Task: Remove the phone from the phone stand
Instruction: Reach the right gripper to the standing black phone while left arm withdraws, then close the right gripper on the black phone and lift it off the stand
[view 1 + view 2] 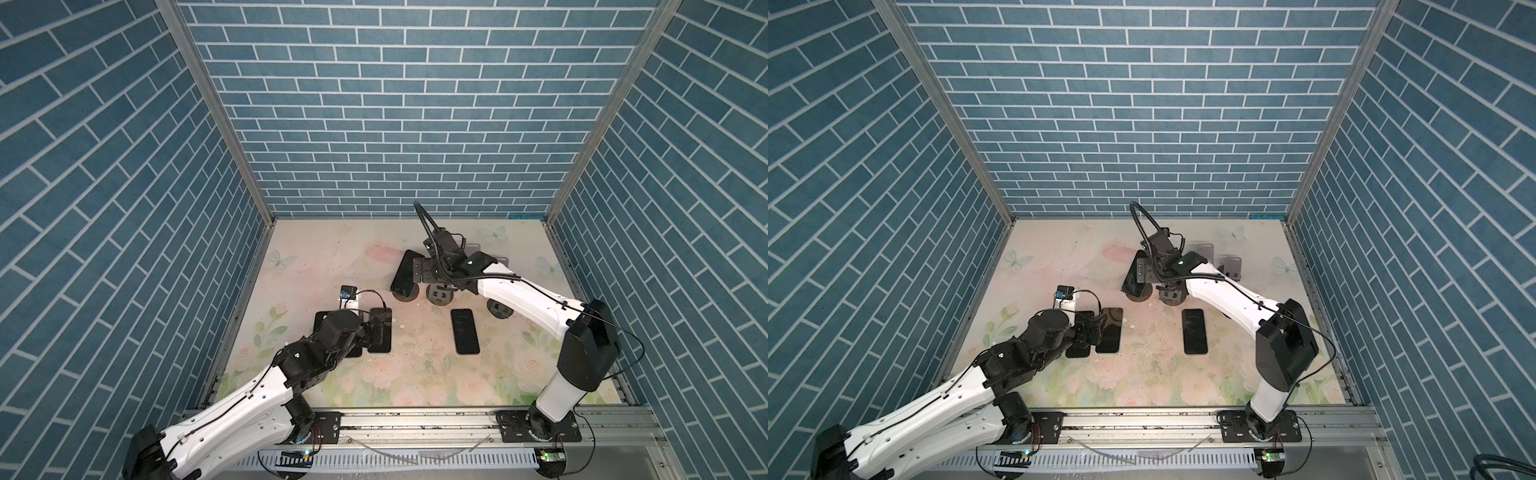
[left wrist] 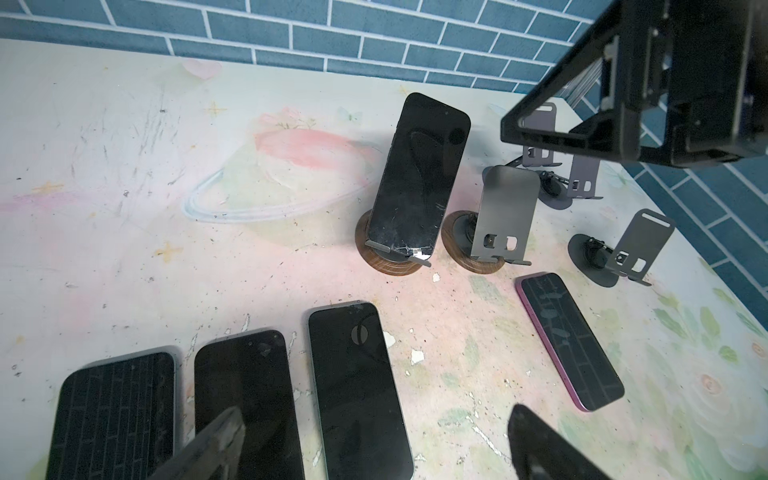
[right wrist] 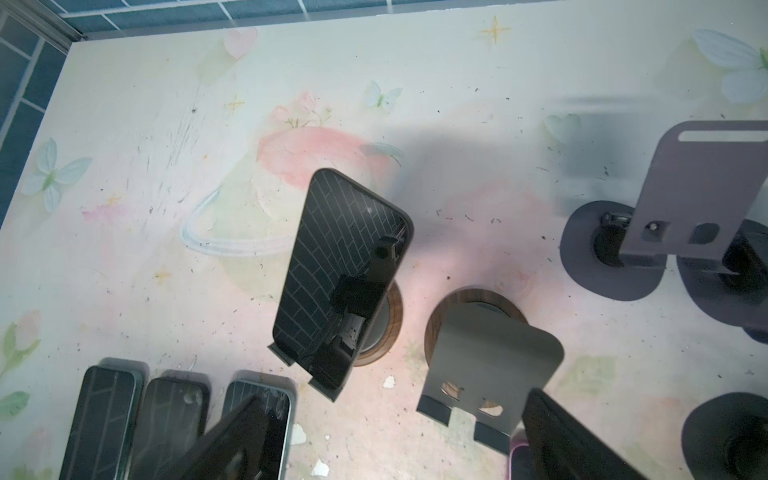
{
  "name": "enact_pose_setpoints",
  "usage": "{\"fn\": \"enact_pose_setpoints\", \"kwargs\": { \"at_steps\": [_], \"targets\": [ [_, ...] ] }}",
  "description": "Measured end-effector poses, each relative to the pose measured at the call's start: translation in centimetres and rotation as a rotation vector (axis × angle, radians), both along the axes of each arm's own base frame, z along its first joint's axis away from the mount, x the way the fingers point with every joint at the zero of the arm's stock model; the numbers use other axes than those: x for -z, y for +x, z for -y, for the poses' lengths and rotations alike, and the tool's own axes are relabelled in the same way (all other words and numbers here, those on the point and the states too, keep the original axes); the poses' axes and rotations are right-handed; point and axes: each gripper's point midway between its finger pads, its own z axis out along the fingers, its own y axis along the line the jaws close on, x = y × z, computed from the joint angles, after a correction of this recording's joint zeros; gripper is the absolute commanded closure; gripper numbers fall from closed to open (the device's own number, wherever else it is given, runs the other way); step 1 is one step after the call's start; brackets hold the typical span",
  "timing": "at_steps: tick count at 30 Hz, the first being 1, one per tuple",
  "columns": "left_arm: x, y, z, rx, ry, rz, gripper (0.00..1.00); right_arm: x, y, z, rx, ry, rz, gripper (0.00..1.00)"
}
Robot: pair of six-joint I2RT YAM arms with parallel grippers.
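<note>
Just ahead of R tool (image 3: 390,428), glossy black phone (image 3: 340,266) leans on round wood-base grey stand (image 3: 397,318); tool released, empty. L tool (image 2: 374,440) also released, over flat dark phones (image 2: 249,395).

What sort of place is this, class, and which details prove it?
Likely a robot test cell: brick-print panels enclose a floral table; left arm and right arm mount on a metal rail.

We see the phone (image 2: 419,178), black with a dark screen scuffed near its lower edge, leaning back in portrait on the phone stand (image 2: 388,268). The stand has a round wood-rimmed base and two grey lips under the phone's bottom edge. The pair stands toward the back of the table (image 2: 124,166).
</note>
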Motion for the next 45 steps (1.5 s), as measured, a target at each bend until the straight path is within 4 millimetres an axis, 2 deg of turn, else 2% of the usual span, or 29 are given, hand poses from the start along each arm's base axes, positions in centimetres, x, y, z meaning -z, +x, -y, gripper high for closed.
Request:
{"fn": "enact_pose_setpoints", "kwargs": {
  "at_steps": [5,9,21,45],
  "targets": [
    [0.3,-0.2,-0.7,-0.019,0.013,0.006,0.00,0.4,0.5,-2.8,0.028,-0.040,0.013,0.02],
    [0.0,-0.2,-1.2,-0.032,0.013,0.016,0.00,1.3,0.9,-3.9,0.075,-0.073,0.008,0.03],
    [0.7,-0.9,-2.4,-0.049,0.023,0.024,0.00,3.3,2.8,-3.6,0.261,-0.113,0.016,0.03],
    [0.8,-1.3,-2.9,-0.039,0.031,0.038,0.00,9.5,4.3,-5.2,0.345,-0.109,-0.020,0.07]
  ]
}}
